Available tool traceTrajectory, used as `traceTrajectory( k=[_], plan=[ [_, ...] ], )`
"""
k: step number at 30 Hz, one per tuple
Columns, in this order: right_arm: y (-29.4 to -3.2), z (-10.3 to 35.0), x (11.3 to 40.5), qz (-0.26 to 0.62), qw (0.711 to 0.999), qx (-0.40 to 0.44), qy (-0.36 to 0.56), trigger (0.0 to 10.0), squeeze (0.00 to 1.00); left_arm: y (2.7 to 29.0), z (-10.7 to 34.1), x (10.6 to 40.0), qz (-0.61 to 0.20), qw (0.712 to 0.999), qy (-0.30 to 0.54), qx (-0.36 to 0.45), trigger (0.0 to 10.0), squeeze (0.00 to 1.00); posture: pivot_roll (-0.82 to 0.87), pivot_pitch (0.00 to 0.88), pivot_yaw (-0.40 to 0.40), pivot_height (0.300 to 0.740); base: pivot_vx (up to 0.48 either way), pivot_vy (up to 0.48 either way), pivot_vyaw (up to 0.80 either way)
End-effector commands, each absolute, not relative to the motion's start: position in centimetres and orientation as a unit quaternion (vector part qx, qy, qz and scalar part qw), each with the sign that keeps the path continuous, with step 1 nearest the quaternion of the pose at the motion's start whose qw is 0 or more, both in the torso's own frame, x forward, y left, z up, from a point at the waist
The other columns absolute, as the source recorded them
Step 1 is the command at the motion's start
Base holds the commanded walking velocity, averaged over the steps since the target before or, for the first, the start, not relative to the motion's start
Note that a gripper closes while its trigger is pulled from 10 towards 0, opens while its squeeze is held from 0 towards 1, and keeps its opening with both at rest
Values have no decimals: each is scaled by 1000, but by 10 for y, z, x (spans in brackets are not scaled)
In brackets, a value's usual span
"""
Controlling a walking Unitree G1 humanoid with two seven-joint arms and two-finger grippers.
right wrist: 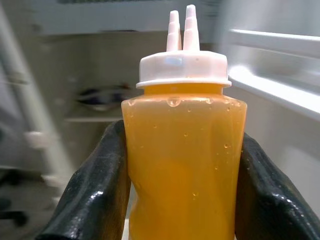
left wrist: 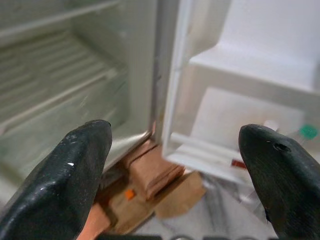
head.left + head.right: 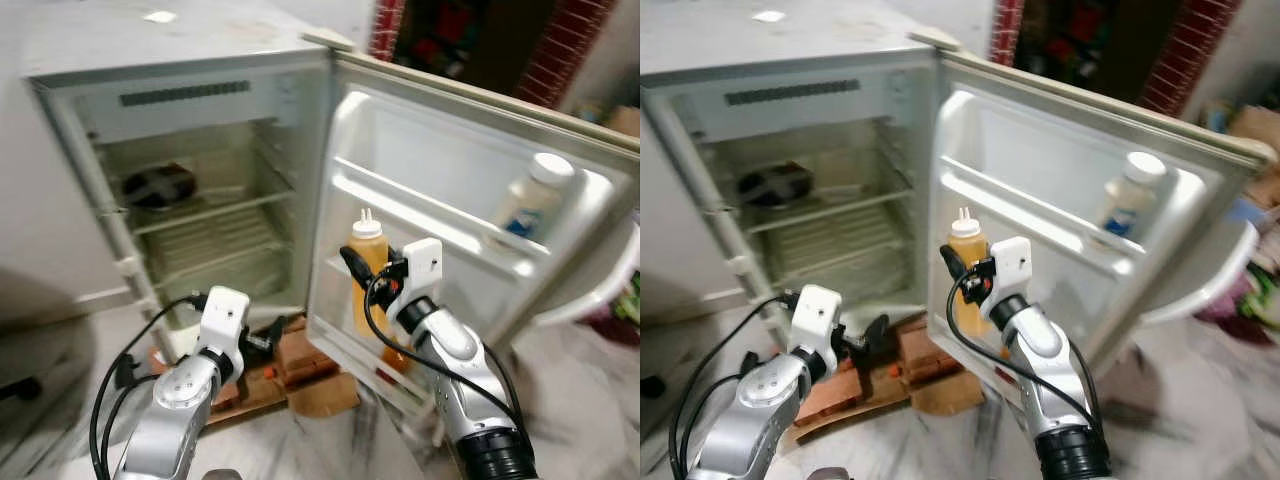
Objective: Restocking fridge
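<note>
— So, where is the orange bottle [image 1: 184, 165]?

— Right at the fridge door [image 3: 470, 170]. The right gripper [image 1: 182, 190] has it. One black finger [image 1: 92, 195] presses each side of the bottle, so the jaws are closed on it.

— Is the bottle standing up?

— Yes, it is upright. It has a white cap with two little spouts [image 1: 181, 22] on top. It is full of orange sauce with tiny drops on the inside.

— Is it on a shelf yet?

— It is just above the low door shelf [image 3: 345, 345], close to the door's inner side. I cannot tell if its bottom touches the shelf.

— What else is in the door?

— A white bottle [image 3: 533, 195] with a white cap stands in the upper door shelf, near the far edge of the door.

— And the left gripper [image 2: 175, 165]?

— It is low, in front of the open fridge [image 3: 190, 200]. Its two fingers are wide apart and hold nothing.

— What is inside the fridge?

— A dark round dish [image 3: 158, 185] sits on the upper wire shelf, near the left wall.

— And under the fridge?

— Brown cardboard [image 3: 300, 375] lies on the floor by its bottom edge.
</note>
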State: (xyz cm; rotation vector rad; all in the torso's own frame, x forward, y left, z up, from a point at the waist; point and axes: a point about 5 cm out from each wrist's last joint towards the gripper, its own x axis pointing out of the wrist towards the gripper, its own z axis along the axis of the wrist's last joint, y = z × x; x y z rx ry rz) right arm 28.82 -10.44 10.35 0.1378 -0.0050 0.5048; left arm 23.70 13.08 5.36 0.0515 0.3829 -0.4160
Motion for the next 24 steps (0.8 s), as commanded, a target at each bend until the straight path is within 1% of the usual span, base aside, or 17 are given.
traceTrajectory(
  k=[1,3,4,6,7,8,14,15,22,24],
  plan=[
    [-101,110,292,256,964,70,-17,10000,0,122,56,232,-244,950,193,30,10000,0,118,0,-71,740,0,0,800],
    [-98,110,292,258,963,72,-19,10000,0,117,55,227,-273,940,204,30,10000,0,117,0,-71,740,0,0,800],
    [-98,110,292,258,963,72,-19,10000,0,117,55,227,-273,940,204,30,10000,0,117,0,-71,740,0,0,800],
    [-95,111,292,266,961,72,-22,10000,0,113,51,221,-300,926,224,37,10000,0,118,0,-71,740,0,0,800],
    [-95,111,292,266,961,72,-22,10000,0,113,51,221,-300,926,224,37,10000,0,118,0,-71,740,0,0,800],
    [-93,111,292,269,960,71,-24,10000,0,111,50,218,-316,920,227,42,10000,0,118,0,-74,740,0,0,800],
    [-86,118,299,273,958,81,-34,10000,0,110,53,223,-325,920,210,59,10000,0,119,0,-85,740,0,0,785],
    [-84,119,301,269,958,92,-35,10000,0,109,55,226,-325,922,204,60,10000,0,119,0,-85,740,0,0,0],
    [-67,132,317,270,957,85,-65,10000,0,105,65,240,-339,922,184,37,10000,0,121,0,-92,740,0,0,0],
    [-63,136,323,265,957,94,-70,10000,0,103,69,245,-340,924,174,28,10000,0,123,0,-93,740,0,0,0]
  ],
)
